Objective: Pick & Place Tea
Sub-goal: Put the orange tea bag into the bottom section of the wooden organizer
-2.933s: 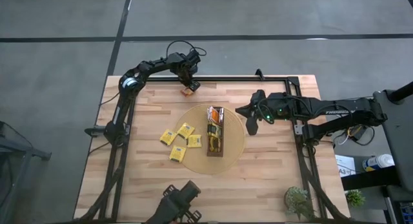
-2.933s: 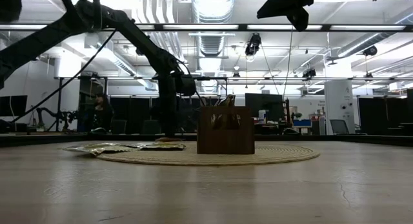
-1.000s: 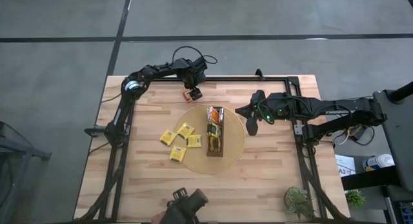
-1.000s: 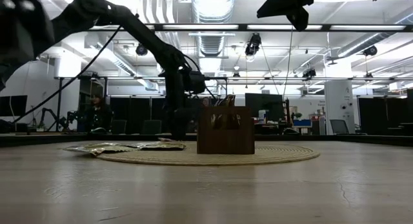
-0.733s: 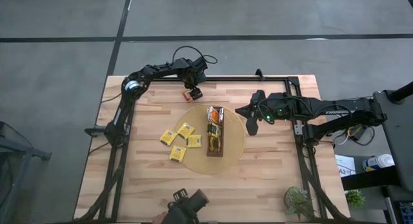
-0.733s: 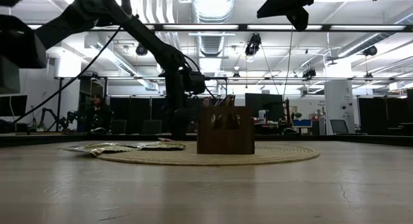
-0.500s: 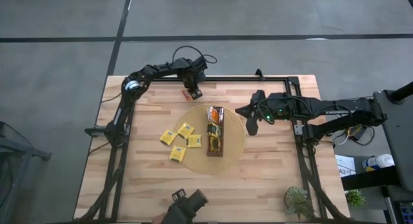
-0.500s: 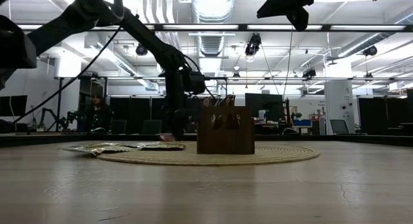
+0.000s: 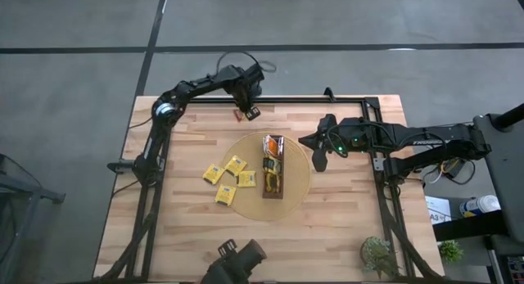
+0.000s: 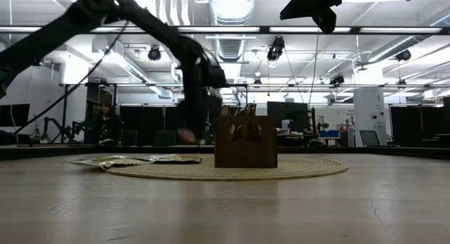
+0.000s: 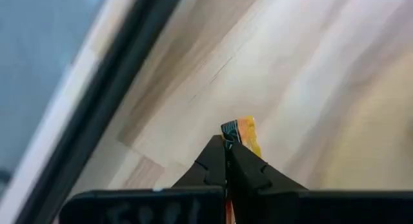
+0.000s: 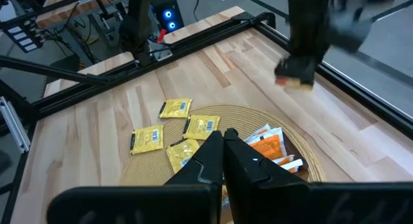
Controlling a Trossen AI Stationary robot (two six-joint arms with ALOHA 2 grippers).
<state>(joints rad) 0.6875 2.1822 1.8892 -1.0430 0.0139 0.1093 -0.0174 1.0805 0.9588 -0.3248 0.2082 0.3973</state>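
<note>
My left gripper (image 9: 248, 112) is over the table's far edge, beyond the round tan disc (image 9: 299, 190), and is shut on an orange tea sachet (image 11: 244, 130). The right wrist view shows this sachet (image 12: 299, 83) under that gripper. The dark-brown tray (image 9: 273, 176) stands on the disc with orange and yellow sachets (image 12: 270, 146) in it. Several yellow sachets (image 9: 236, 165) lie flat on the disc's left part and beside it. My right gripper (image 9: 315, 159) is shut and hangs high over the disc's right edge, touching nothing. My left gripper pinches the orange sachet between its two fingers (image 11: 213, 161), coming from above and pointing down. One end of the sachet (image 11: 246, 135) sticks out past the fingertips. It is lifted clear of the table.
A black metal frame rail (image 9: 311, 100) runs along the table's far edge close to the left gripper. Bare wood lies on the table's near part (image 9: 270, 243). A small plant (image 9: 378, 253) stands at the near right corner. A person (image 10: 107, 121) sits far behind the table.
My left gripper has risen from the table with the orange sachet and shifted a little toward the far edge and the right, turning as it went. The sachet now hangs clear of the wood. The right arm has kept still.
</note>
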